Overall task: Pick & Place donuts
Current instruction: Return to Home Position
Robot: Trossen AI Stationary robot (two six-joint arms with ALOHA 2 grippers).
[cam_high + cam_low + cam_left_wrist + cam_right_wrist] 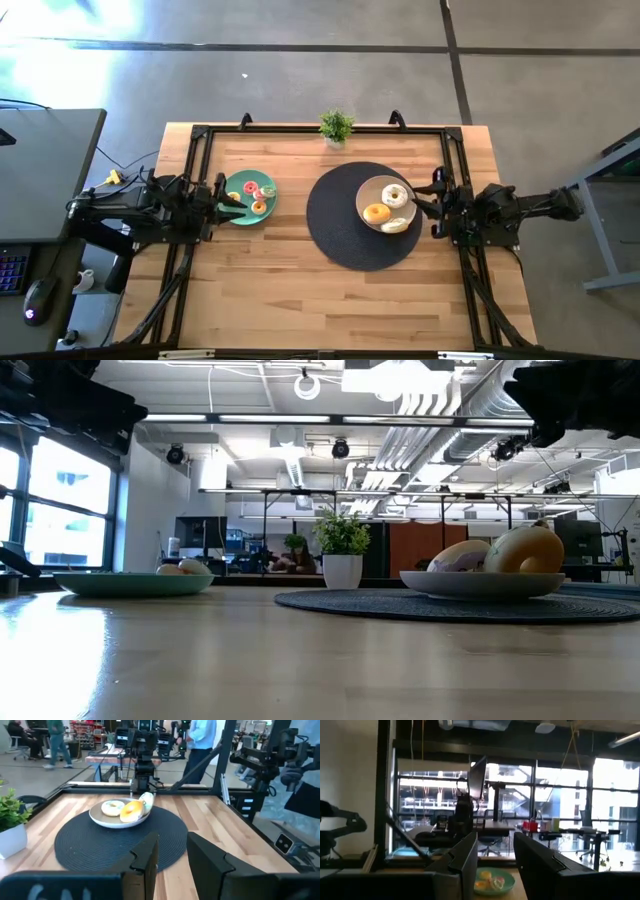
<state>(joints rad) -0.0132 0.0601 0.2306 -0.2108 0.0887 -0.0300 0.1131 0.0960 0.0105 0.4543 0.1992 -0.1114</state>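
Left pincer (236, 203): fingers parted, empty, at the desk's (300, 290) left edge, tips at the teal plate's (247, 178) rim. Small donuts (260, 200) lie on it; the low view shows only their tops. Right pincer (418, 203): parted, empty, near the right edge beside the beige plate (367, 193). Three large donuts (377, 212) sit on that plate; the low view shows two.

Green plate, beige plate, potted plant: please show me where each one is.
green plate (245, 217), high view, bare lower part of its surface
beige plate (368, 193), high view, bare upper-left part of its surface
potted plant (336, 125), high view, its leaves
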